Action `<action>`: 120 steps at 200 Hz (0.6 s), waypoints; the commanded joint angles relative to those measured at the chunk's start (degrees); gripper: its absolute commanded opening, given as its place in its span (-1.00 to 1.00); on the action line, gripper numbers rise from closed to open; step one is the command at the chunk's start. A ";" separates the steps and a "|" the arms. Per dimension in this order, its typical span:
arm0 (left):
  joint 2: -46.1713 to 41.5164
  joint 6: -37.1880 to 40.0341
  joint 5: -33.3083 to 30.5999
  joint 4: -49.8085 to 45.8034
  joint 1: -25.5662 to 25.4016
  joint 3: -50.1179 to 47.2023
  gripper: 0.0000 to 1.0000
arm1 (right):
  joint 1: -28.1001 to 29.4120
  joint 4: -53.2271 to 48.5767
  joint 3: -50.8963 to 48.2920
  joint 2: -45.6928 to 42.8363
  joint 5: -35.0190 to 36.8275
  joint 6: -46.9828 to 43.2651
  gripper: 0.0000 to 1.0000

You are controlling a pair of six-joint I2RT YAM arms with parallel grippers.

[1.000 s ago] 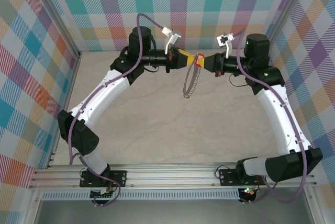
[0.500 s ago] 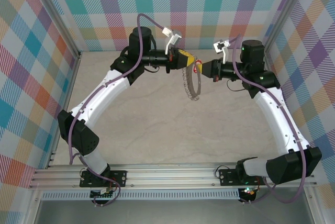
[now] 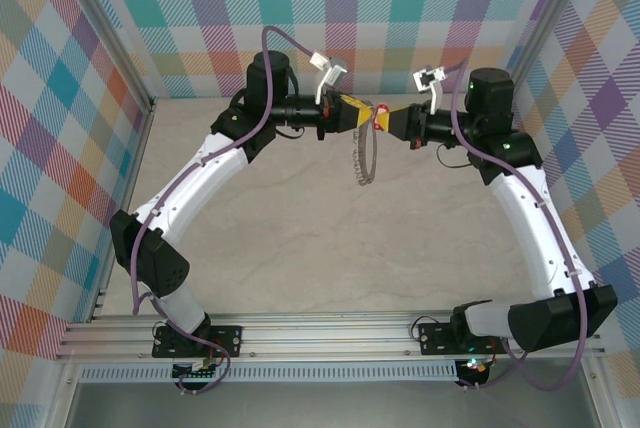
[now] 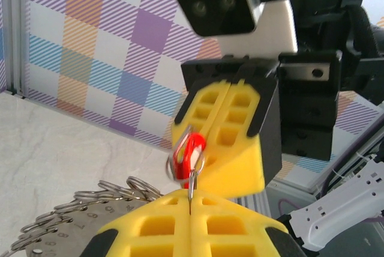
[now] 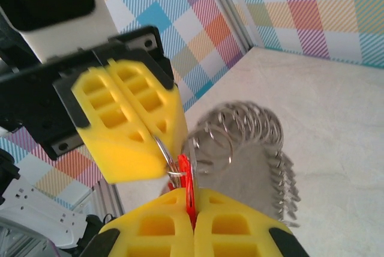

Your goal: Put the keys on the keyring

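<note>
Above the table's far middle, my left gripper [image 3: 362,114] and right gripper [image 3: 386,120] meet tip to tip. The keyring [image 3: 366,156], a large silvery ring rimmed with small split rings, hangs below them, nearly edge-on. In the left wrist view my left gripper [image 4: 190,209] is shut on a thin metal edge of the keyring [image 4: 90,202]. Just above it is the key's red tag [image 4: 187,154], threaded in a small ring. In the right wrist view my right gripper [image 5: 193,209] is shut on the red tag of the keys [image 5: 189,180]. The keyring [image 5: 252,149] fans out behind.
Checked cloth walls [image 3: 400,8] and metal frame posts [image 3: 115,43] enclose the marble-patterned table [image 3: 330,258]. The arm bases sit on a rail [image 3: 330,333] at the near edge. Both wrists are close to the back wall.
The right gripper dipped towards the left and down half a second ago, then came back level with the left gripper's tip. The keyring swung and now hangs narrower, edge-on.
</note>
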 commanded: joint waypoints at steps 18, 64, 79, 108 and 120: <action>-1.57 0.39 1.59 1.54 -0.54 0.18 -1.00 | -0.15 -1.29 4.24 1.50 -0.49 -1.48 -1.00; -1.71 0.47 1.54 1.54 -0.54 0.18 -1.00 | -0.09 -1.36 4.18 1.64 -0.38 -1.52 -1.00; -1.61 0.51 1.50 1.50 -0.49 0.04 -1.00 | -0.09 -1.48 4.18 1.63 -0.08 -1.55 -1.00; -1.69 0.13 -1.28 1.01 -0.54 -0.61 -0.69 | -0.08 -2.13 4.70 2.31 0.81 -1.18 -1.00; -1.78 -0.39 -2.46 1.44 -0.54 -1.30 -0.45 | -0.07 -2.52 4.79 2.90 1.06 -1.07 -1.00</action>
